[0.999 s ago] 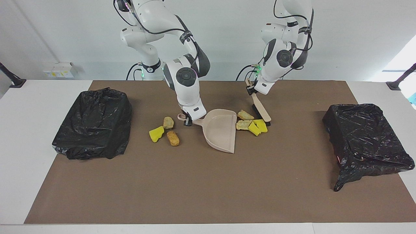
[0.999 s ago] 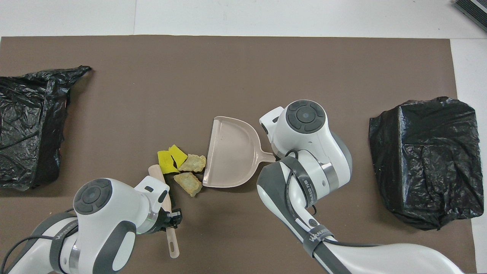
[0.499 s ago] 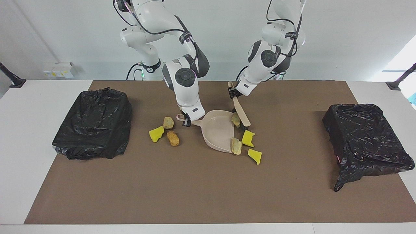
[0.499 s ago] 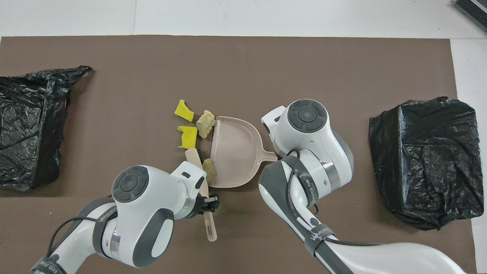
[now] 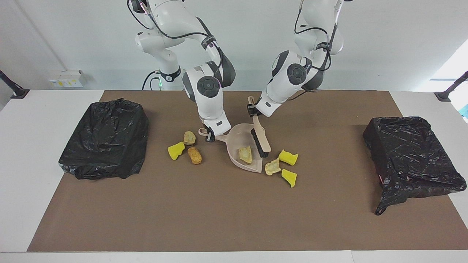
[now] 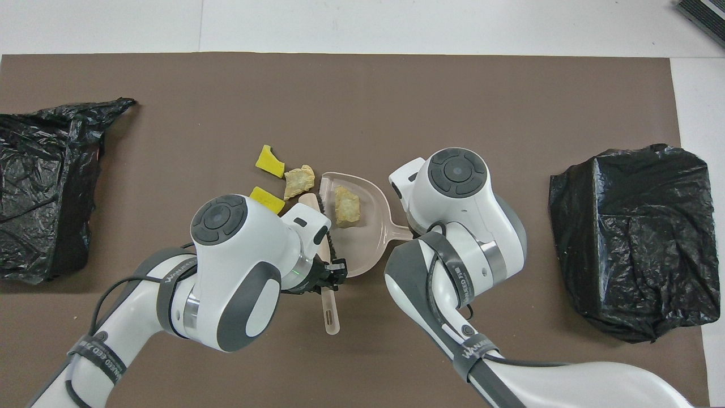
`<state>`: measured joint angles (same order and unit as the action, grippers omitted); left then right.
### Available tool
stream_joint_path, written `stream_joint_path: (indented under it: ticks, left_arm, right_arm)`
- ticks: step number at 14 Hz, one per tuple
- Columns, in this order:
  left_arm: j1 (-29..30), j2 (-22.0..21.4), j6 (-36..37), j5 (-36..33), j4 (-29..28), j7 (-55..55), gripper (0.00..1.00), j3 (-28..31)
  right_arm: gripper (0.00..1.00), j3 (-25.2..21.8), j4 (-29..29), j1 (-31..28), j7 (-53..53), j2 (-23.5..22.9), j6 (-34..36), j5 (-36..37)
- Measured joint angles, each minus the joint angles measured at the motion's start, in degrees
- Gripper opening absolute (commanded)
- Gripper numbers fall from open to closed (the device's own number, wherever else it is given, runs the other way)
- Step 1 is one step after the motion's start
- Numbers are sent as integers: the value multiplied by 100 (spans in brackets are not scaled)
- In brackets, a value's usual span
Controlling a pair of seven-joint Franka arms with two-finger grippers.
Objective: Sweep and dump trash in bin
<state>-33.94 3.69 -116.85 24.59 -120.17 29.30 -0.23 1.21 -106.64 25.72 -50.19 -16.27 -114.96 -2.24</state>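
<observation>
My right gripper [image 5: 209, 136] is shut on the handle of the beige dustpan [image 5: 237, 138], which rests on the brown mat. My left gripper [image 5: 252, 109] is shut on the handle of a brush [image 5: 260, 144], whose black bristles stand inside the pan. One tan piece of trash [image 5: 245, 154] lies in the pan [image 6: 368, 241]. Another tan lump [image 5: 272, 167] and two yellow sponge pieces [image 5: 289, 157] [image 5: 289, 177] lie just outside its lip, toward the left arm's end. Three more pieces [image 5: 189, 137] [image 5: 176, 150] [image 5: 195, 155] lie beside the pan's handle, toward the right arm's end.
A bin lined with a black bag [image 5: 106, 137] stands at the right arm's end of the mat. A second black-lined bin [image 5: 411, 157] stands at the left arm's end. In the overhead view the right arm hides the three pieces beside the handle.
The left arm swept the brush toward the right arm's end and into the pan. One tan lump went in; the other lump and both yellow pieces scattered farther from the robots. The pan turned slightly.
</observation>
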Motion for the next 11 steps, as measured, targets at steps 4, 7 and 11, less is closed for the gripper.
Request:
stream_joint_path:
  ticks: [4,7,11]
  left_arm:
    - [533,-9,213,-1019,258,-116,0,107]
    - [1461,32,294,-1234,279,-469,0,149]
    - [1859,432,290,-1618,423,-1443,0,154]
  right_arm:
    - [0,3,0,2,103,0,0,0]
    - [0,38,-1,22,501,3,0,0]
    - [0,51,-27,28,667,6,-5,-1]
